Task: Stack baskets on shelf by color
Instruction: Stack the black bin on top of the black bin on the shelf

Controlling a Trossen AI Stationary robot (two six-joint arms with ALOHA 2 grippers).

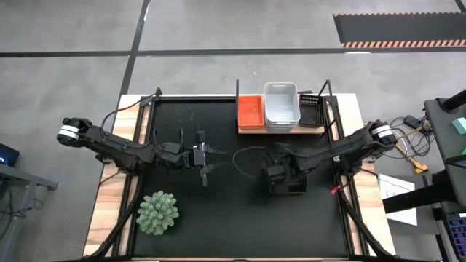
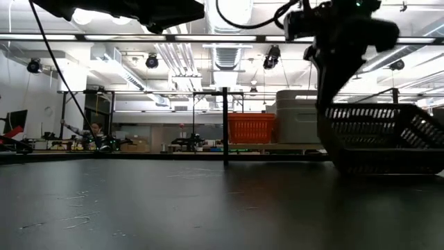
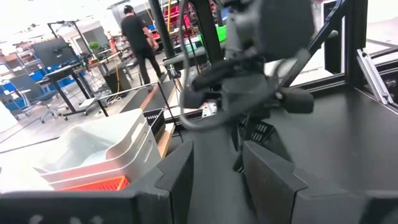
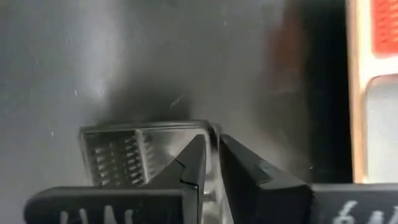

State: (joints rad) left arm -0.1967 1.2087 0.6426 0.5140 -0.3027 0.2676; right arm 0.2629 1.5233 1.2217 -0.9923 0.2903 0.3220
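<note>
My right gripper (image 1: 280, 180) is shut on a black slatted basket (image 1: 290, 186) over the middle right of the black mat. The basket also shows in the low view (image 2: 385, 139). The wooden shelf (image 1: 280, 129) stands at the far edge. On it are an orange basket (image 1: 250, 111), stacked white baskets (image 1: 281, 104) and a black basket (image 1: 310, 109). My left gripper (image 1: 207, 157) is open and empty over the mat's middle, left of the right arm. Its fingers (image 3: 177, 177) point toward the right arm. My right gripper pinches one long wall of the black basket at its rim (image 4: 211, 134), with one finger inside the basket and one outside. The fingers come from above, pointing down. The basket hangs slightly tilted below the fingers (image 2: 340, 104). I cannot tell whether its bottom touches the mat.
A green spiky plant (image 1: 158, 212) stands at the near left of the mat. Thin black posts (image 1: 237, 87) rise at the shelf's corners. A person walks in the room beyond the table (image 3: 138, 37).
</note>
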